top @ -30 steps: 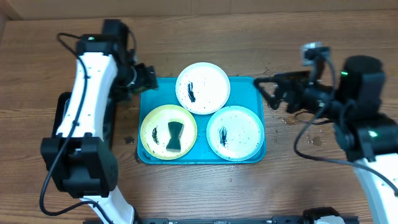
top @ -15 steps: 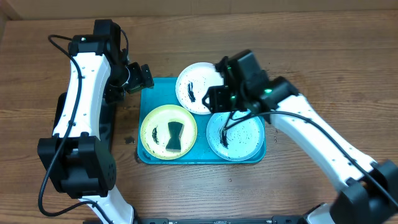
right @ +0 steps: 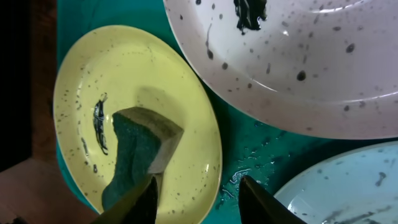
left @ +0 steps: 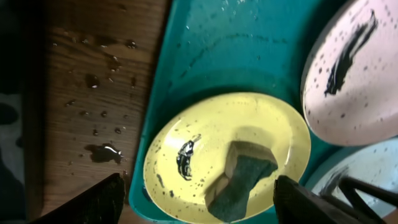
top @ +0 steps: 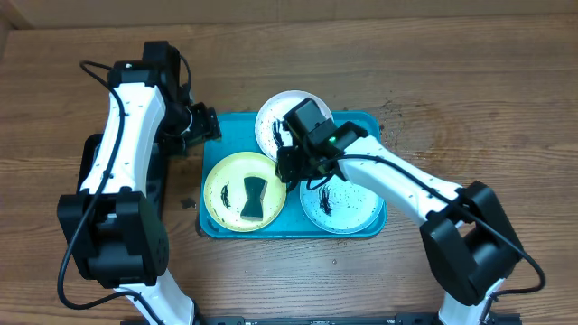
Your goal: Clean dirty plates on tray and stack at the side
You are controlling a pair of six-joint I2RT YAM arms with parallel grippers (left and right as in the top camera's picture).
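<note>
The turquoise tray holds three smeared plates: a white one at the back, a yellow-green one front left, a light teal one front right. A green sponge lies on the yellow-green plate. My right gripper is open and empty, low over the gap between the yellow-green plate's right rim and the white plate, beside the sponge. My left gripper is open and empty above the tray's back left corner, looking down on the yellow-green plate.
A black tray lies on the wooden table at the left, under the left arm. Water drops sit on the wood beside the turquoise tray's left rim. The right arm crosses over the teal plate.
My right arm has swung from the table's right side leftwards over the tray, ending between the white and yellow-green plates. The left gripper has barely shifted. Plates and sponge have not moved.
</note>
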